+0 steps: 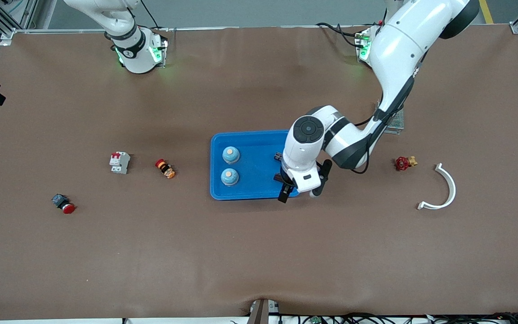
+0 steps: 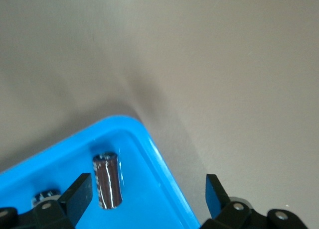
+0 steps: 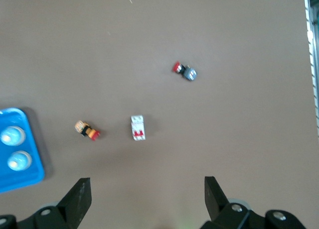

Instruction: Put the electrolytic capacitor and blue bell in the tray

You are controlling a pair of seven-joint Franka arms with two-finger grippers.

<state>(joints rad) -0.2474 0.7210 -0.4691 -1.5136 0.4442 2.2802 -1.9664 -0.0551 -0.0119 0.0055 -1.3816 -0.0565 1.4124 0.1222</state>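
Observation:
The bright blue tray [image 1: 259,153] lies mid-table with two blue bells [image 1: 230,154] [image 1: 229,176] standing in it. In the left wrist view a dark electrolytic capacitor [image 2: 108,180] lies on the tray [image 2: 65,159] floor near a rounded corner. My left gripper [image 1: 298,194] is open and empty, low over that corner at the left arm's end of the tray. In its wrist view [image 2: 147,191] the capacitor lies just inside one finger [image 2: 79,194]. My right gripper [image 3: 144,194] is open and empty, high over the table, and only partly in the front view.
Toward the right arm's end lie a white circuit breaker [image 1: 119,162], an orange-red button [image 1: 165,168] and a red push button [image 1: 64,204]. Toward the left arm's end lie a red valve [image 1: 404,162] and a white curved piece [image 1: 443,189].

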